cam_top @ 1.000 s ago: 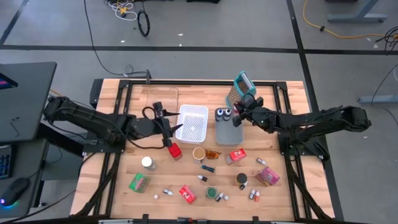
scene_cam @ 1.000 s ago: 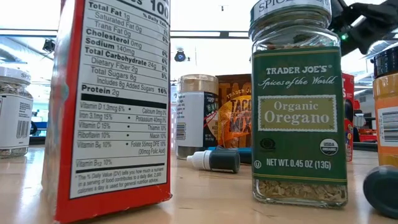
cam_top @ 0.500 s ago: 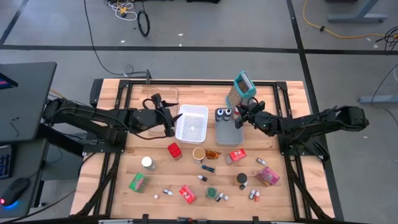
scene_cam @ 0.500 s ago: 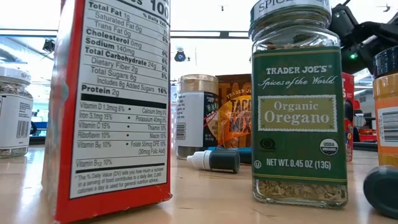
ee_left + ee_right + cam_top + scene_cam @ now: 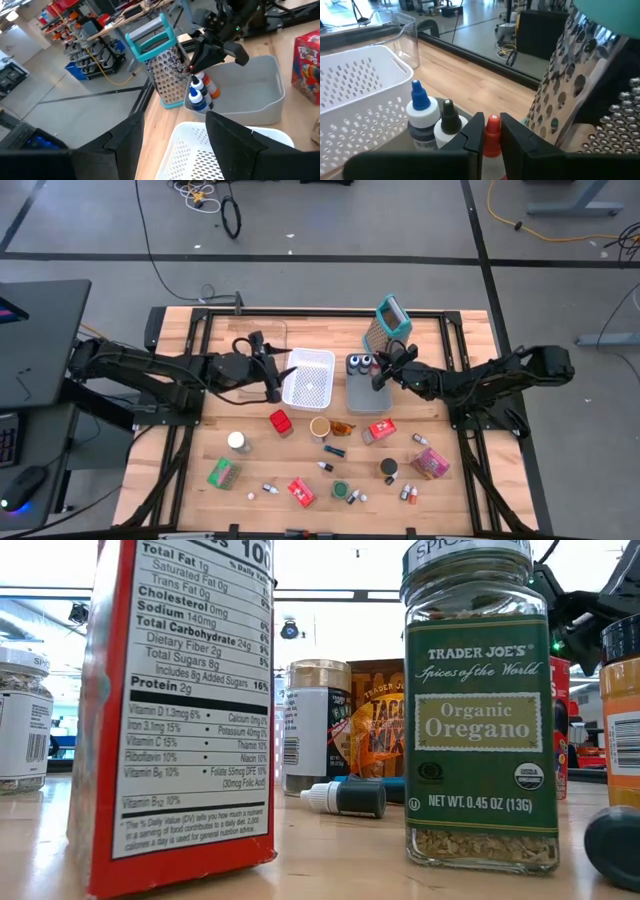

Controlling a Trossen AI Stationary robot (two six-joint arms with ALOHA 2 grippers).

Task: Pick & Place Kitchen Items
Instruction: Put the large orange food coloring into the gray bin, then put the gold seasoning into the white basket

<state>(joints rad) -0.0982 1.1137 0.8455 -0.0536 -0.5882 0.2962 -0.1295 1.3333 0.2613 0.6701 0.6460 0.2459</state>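
Note:
My right gripper (image 5: 378, 377) (image 5: 492, 141) is shut on a small red-capped bottle (image 5: 492, 131) low over the grey bin (image 5: 368, 394). A blue-capped bottle (image 5: 421, 117) and a black-capped bottle (image 5: 450, 122) stand in that bin beside it. My left gripper (image 5: 275, 380) (image 5: 175, 145) hangs open over the left rim of the white basket (image 5: 308, 378), with nothing between its fingers. Loose kitchen items lie on the near half of the table, among them a red packet (image 5: 281, 421), a cup (image 5: 320, 427) and a pink packet (image 5: 432, 464). My right gripper pinches the small bottle between its two fingers, at the red cap (image 5: 493, 125). The fingers come slanting down from the table's right. The bottle stands upright with its cap up. The fingers hide its body, so I cannot tell whether its bottom touches the bin.
The tall metal grater (image 5: 385, 325) with a teal top stands right behind the grey bin, close to my right gripper. A clear bin (image 5: 255, 335) sits at the far left. In the low view an oregano jar (image 5: 480, 710) and a red box (image 5: 175, 700) stand near the front edge.
My right gripper has sunk toward the grey bin with the red-capped bottle, which stays upright in it. My left gripper has swung toward the table's far edge, away from the red packet, and stays open.

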